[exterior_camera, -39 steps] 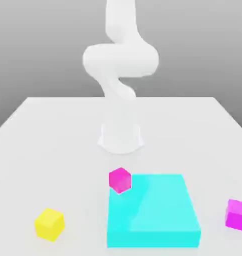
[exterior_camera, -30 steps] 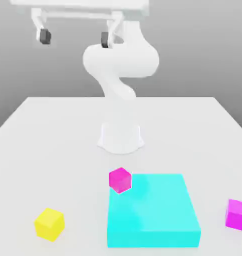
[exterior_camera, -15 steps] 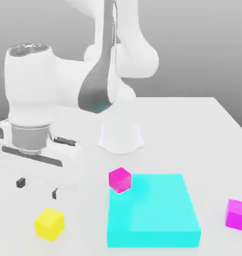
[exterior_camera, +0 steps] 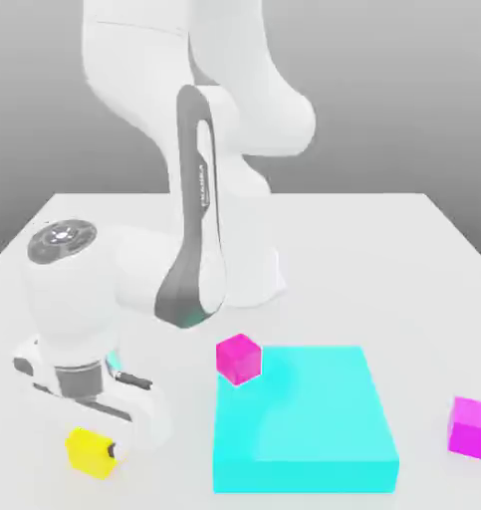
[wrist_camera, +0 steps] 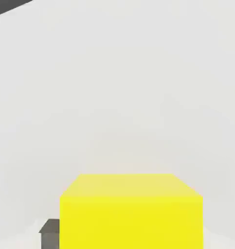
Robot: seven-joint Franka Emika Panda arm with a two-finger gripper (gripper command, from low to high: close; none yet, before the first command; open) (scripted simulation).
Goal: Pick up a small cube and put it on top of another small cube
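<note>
my gripper [exterior_camera: 93, 450] is clamped on the small yellow cube [exterior_camera: 88, 451] near the table's [exterior_camera: 383, 239] front corner, ready to lift it for stacking.

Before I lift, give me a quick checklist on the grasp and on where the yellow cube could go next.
1. gripper down at the yellow cube: ok.
2. Jaws shut on the cube: ok; a dark fingertip sits against its side.
3. Cube level on the table: ok.
4. Cube centred between the fingers: cannot tell.
5. Stacking targets free: ok; the near magenta cube stands on the cyan block, the far magenta cube stands alone.
6. Lift path clear: ok; nothing beside the yellow cube.
</note>
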